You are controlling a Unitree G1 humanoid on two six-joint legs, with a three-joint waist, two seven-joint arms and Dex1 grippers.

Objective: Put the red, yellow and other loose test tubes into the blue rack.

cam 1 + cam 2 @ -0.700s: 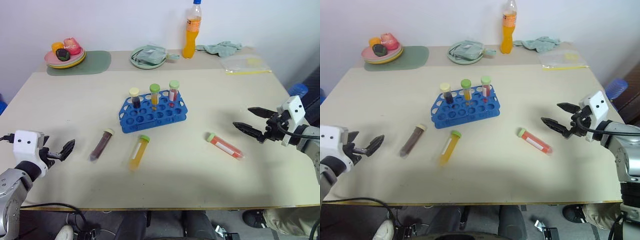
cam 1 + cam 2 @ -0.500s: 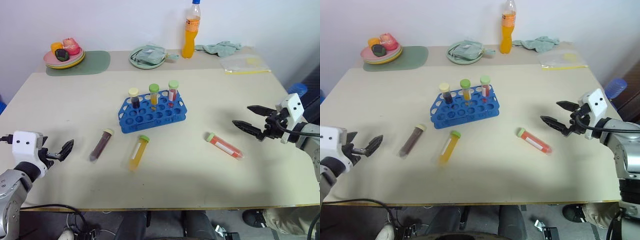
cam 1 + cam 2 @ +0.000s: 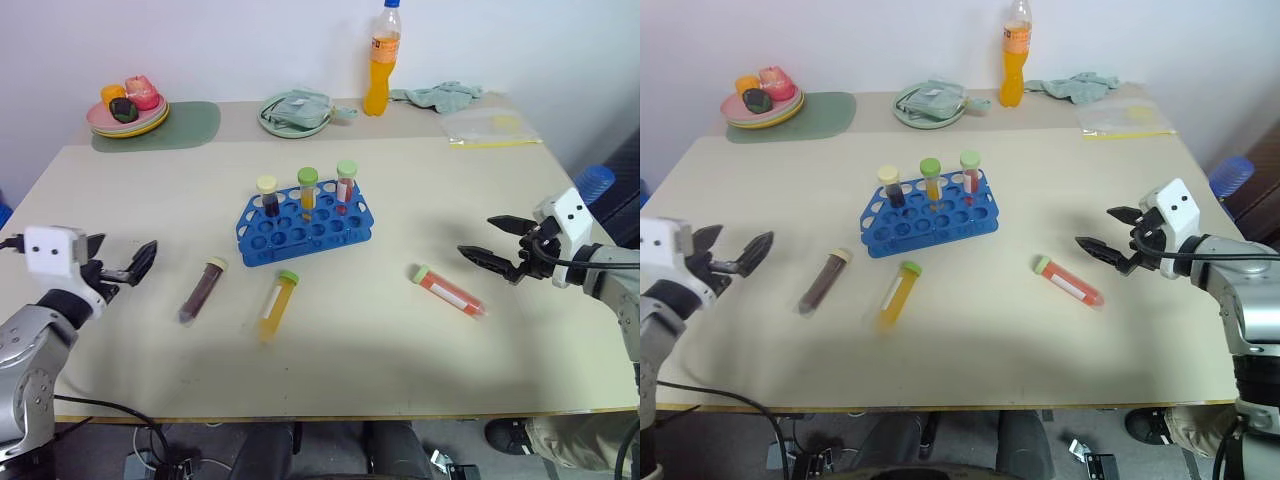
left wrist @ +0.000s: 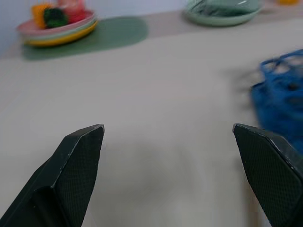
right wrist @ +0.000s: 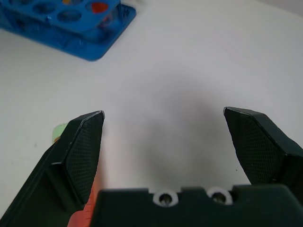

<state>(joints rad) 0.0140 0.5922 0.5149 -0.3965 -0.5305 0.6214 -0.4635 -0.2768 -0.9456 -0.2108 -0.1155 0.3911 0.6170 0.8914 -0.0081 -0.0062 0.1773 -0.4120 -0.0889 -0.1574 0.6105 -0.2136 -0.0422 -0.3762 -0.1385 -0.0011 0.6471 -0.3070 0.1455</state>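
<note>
Take the blue rack [image 3: 306, 228] as your landmark, mid-table with three capped tubes already standing in its far row. On your near side of it lie the loose ones: the maroon tube [image 3: 203, 289] toward the left, the yellow tube [image 3: 277, 304] just beside it, and the red tube [image 3: 449, 291] well off to the right. Nothing lies between any of them and the rack. Your left gripper [image 3: 124, 263] hovers left of the maroon tube, fingers spread wide and empty; your right gripper [image 3: 497, 243] hangs just right of the red tube, likewise spread and empty. Beyond the rack sit a green plate [image 3: 296, 112], an orange bottle [image 3: 381, 62], a fruit plate [image 3: 128, 108] and a cloth [image 3: 440, 96].
</note>
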